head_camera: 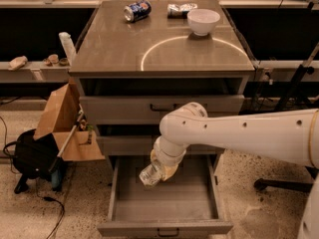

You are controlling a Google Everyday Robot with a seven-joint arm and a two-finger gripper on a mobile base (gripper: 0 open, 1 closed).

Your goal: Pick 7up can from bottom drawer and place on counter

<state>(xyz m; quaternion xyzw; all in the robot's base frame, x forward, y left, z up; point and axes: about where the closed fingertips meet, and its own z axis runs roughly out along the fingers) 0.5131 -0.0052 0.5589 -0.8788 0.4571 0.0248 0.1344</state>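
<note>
The tool (156, 171) hangs over the open bottom drawer (164, 203), near the back of it. It is closed tight around the 7up can (148, 176), which is tipped to one side and held up above the grey drawer floor. The desk (119, 49) on top has a blue can (137, 10), a shiny packet (180, 9) and a white bowl (203, 21), all near its far edge.

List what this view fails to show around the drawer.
1. Hand, over the bottom drawer: largely hidden by the wrist in the camera view.
2. 7up can: markings blurred; lifted off the drawer floor.
3. Arm: cut off by the right edge.
</note>
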